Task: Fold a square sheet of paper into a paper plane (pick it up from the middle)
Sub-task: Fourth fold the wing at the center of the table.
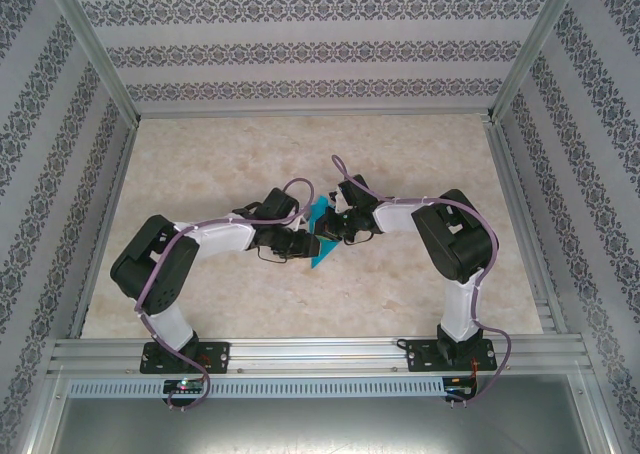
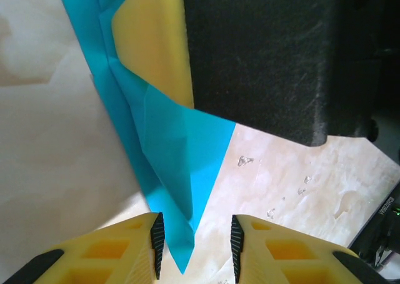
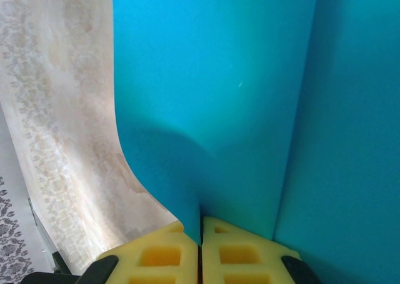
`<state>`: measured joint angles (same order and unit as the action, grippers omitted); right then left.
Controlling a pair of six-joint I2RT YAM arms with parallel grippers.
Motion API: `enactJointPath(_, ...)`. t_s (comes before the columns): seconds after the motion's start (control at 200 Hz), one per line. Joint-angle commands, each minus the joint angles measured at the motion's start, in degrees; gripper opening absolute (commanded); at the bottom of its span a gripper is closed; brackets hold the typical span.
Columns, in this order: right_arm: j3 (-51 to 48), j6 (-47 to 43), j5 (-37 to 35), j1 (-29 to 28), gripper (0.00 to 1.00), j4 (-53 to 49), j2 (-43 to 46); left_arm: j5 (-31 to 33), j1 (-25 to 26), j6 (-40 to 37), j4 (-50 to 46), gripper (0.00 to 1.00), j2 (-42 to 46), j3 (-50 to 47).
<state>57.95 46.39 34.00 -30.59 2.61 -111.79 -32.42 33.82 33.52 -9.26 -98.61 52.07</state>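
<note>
Right fingers (image 3: 189, 254) clenched on one folded teal paper (image 3: 250, 77); left fingers (image 2: 157, 237) released, straddling its tip; two arms.

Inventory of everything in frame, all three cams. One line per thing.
paper sheet: 1, teal-blue, partly folded, mid-table between the two grippers
table: 1, beige marble look, under the arms
walls: 3, white with dark patterned bands, back and both sides
frame rails: several, silver aluminium, near edge and corner posts
cables: 2, purple, one along each arm
left arm: 1, white and black, base at near edge
right arm: 1, white and black, base at near edge
left gripper: 1, yellow fingers with black pads, open, paper tip between them
right gripper: 1, yellow fingers, shut on the paper sheet
</note>
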Motion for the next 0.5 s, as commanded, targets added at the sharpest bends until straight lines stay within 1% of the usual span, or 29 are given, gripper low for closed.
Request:
enactJointPath(0.0,-1.9,-0.2,-1.3,0.4,0.07,-4.0,-0.5,2.3,1.1,-0.7,0.8,0.36,-1.6,0.3)
enactJointPath(0.205,-2.3,-0.2,-1.3,0.4,0.07,-4.2,0.0,4.1,1.9,-1.7,-0.1,0.34,-2.9,0.8)
enactJointPath(0.37,-2.5,-0.3,-1.0,0.5,0.07,-4.2,0.0,4.1,2.0,-1.7,0.2,0.27,-3.4,1.1)
enactJointPath(0.495,-2.2,-0.4,-1.0,0.5,0.06,-4.2,-0.1,4.2,2.0,-2.0,-0.2,0.24,-3.3,1.4)
